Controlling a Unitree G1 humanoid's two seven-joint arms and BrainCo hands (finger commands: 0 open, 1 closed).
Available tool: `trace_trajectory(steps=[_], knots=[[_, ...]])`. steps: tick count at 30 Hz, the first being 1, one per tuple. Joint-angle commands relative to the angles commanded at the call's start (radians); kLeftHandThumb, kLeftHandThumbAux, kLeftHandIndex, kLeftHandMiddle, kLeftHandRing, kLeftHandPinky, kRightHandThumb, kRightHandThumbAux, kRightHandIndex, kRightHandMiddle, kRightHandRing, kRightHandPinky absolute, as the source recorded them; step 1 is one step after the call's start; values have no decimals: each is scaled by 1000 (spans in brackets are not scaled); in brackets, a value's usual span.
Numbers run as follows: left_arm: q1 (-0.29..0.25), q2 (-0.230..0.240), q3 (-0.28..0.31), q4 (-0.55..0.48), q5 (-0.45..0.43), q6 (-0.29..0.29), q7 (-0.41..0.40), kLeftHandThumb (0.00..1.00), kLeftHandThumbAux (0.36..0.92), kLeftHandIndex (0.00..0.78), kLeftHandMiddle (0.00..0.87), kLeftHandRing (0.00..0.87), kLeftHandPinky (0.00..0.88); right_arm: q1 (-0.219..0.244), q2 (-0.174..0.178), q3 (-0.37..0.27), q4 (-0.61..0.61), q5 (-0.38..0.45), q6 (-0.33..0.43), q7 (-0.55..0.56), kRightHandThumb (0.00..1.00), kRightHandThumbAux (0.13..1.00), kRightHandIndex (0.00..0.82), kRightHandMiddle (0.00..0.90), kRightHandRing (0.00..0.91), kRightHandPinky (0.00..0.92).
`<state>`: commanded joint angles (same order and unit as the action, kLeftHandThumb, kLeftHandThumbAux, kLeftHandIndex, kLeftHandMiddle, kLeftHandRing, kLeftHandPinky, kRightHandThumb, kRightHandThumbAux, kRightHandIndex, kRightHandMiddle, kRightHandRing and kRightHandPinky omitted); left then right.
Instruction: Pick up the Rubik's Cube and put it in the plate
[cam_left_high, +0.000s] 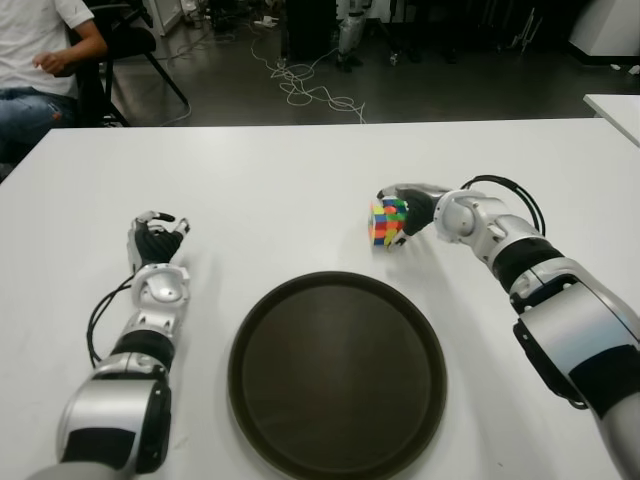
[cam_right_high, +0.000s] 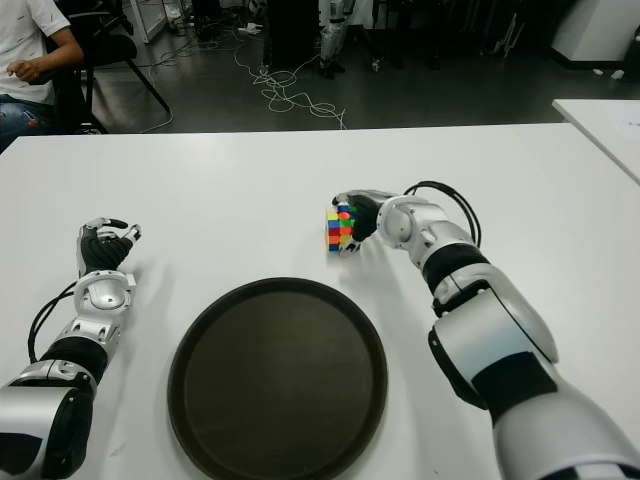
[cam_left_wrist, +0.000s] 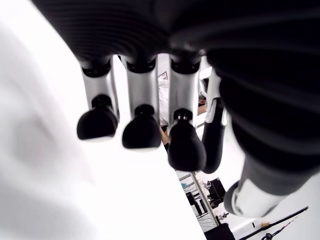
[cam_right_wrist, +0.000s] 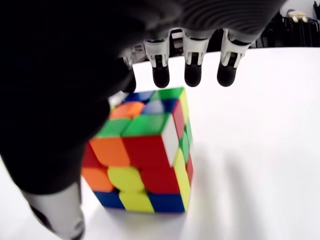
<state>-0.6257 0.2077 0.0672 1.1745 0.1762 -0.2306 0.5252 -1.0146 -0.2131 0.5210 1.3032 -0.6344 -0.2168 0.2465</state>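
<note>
The Rubik's Cube (cam_left_high: 388, 222) is sitting on the white table (cam_left_high: 300, 180), beyond the far right rim of the round dark plate (cam_left_high: 336, 372), which is lying near the table's near edge. The right hand (cam_left_high: 408, 212) is cupping the cube, fingers (cam_right_wrist: 194, 70) arched wide over it, not clamped. The left hand (cam_left_high: 156, 240) is showing left of the plate, fingers loosely curled, holding nothing. A seated person (cam_left_high: 40, 60) is showing past the far left corner.

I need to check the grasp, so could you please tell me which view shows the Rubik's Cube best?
The right wrist view: the Rubik's Cube shows large, left of centre, standing on the table with the right robot hand open over it, fingertips apart from it. Both eye views show it small, beside that robot hand, beyond the plate. The left wrist view misses it.
</note>
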Motion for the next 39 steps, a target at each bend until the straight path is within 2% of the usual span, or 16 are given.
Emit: trace_trajectory(steps=[12, 19, 32, 39], knots=[[-2, 0, 4, 1, -8, 6, -12, 711, 704, 442, 817, 818, 813, 9, 8, -3, 3, -1, 31, -16, 0, 760, 0, 24, 26, 0], [-4, -1, 5, -1, -10, 14, -17, 711, 704, 442, 815, 816, 809, 18, 15, -3, 3, -1, 50, -28, 0, 720, 0, 24, 19, 0], [-2, -3, 6, -8, -11, 14, -11, 711, 704, 442, 810, 811, 802, 33, 6, -6, -20, 5, 37, -24, 0, 695, 0, 13, 15, 0], [0, -2, 6, -12, -11, 19, -16, 711, 704, 442, 810, 812, 802, 32, 7, -4, -21, 2, 35, -15, 0, 720, 1, 25, 21, 0]])
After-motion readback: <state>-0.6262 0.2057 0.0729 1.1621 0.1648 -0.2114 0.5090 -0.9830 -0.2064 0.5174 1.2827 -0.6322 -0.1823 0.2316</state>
